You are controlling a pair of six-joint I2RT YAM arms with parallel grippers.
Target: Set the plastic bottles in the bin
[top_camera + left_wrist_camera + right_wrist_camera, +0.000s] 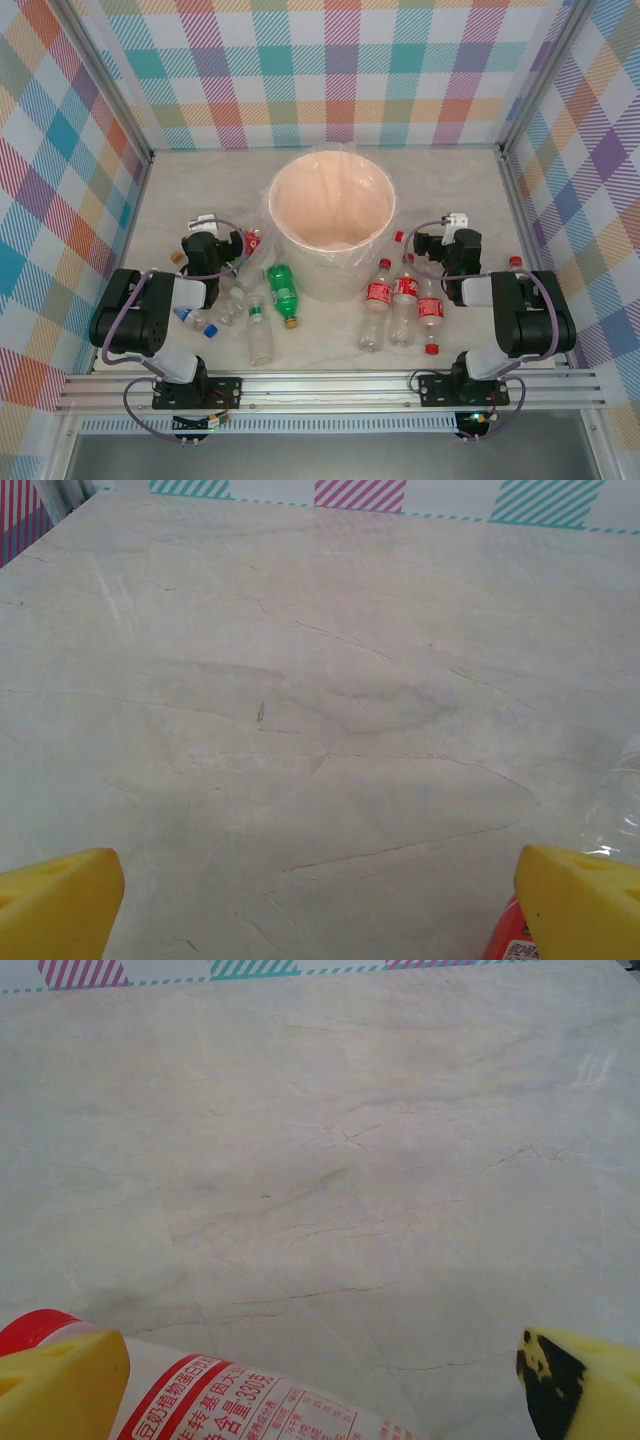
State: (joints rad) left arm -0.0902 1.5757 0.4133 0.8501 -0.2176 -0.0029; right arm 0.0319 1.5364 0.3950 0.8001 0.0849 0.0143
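Wide-open jaws on both arms hang low by the bottles [403, 300], ready to grab one. Bottles lie on the surface [200, 180] left and right of the bin [320, 270], none inside yet.

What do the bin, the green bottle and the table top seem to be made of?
The bin: likely matte plastic, peach inside and whitish outside, with a thin, clear, crinkled film liner. The green bottle: probably glossy plastic, green-tinted or green-labelled. The table top: pale stone or stone-print laminate, grey-veined; cannot tell which.
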